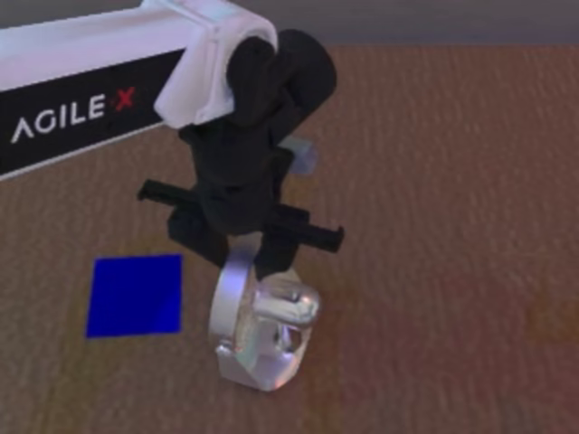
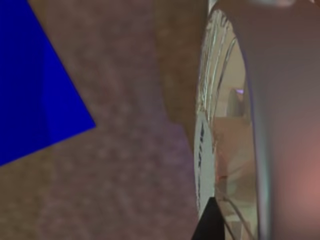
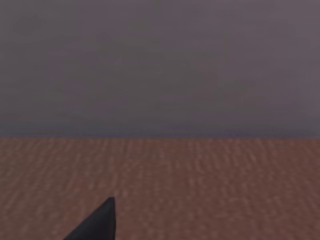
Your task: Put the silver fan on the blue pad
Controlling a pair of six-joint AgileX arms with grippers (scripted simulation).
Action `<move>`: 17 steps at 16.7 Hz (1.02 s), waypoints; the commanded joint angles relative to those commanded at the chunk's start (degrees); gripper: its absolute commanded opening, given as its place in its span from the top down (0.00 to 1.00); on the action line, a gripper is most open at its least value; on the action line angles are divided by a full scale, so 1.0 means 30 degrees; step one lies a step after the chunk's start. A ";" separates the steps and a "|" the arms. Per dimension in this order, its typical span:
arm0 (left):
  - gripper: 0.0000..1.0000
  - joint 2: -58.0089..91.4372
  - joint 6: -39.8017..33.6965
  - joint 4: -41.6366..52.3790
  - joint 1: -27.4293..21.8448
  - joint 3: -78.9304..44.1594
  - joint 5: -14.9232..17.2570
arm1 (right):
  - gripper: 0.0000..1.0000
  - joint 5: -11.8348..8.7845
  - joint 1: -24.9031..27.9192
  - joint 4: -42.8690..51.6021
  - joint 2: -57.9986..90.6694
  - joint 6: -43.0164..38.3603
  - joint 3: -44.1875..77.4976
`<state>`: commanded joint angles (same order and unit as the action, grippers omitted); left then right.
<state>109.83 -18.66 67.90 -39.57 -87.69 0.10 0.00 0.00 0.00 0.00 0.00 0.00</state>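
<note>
The silver fan stands upright on the brown table, a little to the right of the blue pad and apart from it. My left gripper reaches down from above and is shut on the top of the fan's ring cage. In the left wrist view the silver fan fills one side, with one dark fingertip against its ring; the other finger is hidden behind the fan. The blue pad lies bare beyond. My right gripper is parked out of the top view, open over bare table.
The left arm's white and black link crosses the upper left of the top view. The brown tabletop spreads to the right of the fan. A grey wall stands beyond the table's edge in the right wrist view.
</note>
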 joint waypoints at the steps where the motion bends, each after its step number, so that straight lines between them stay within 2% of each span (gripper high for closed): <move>1: 0.98 0.0000 0.0000 0.0000 0.0000 0.0000 0.0000 | 0.00 0.0000 0.0000 0.0000 0.0000 0.0000 0.0000; 11: 1.00 -0.0017 0.0025 0.0074 0.0017 -0.0073 -0.0005 | 0.00 0.0000 0.0000 0.0000 0.0000 0.0000 0.0000; 17: 1.00 -0.0122 -0.0018 0.2923 0.0273 -0.2777 -0.0009 | 0.00 0.0000 0.0000 0.0000 0.0000 0.0000 0.0000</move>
<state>109.46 -18.72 76.67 -38.75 -96.02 0.07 0.00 0.00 0.00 0.00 0.00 0.00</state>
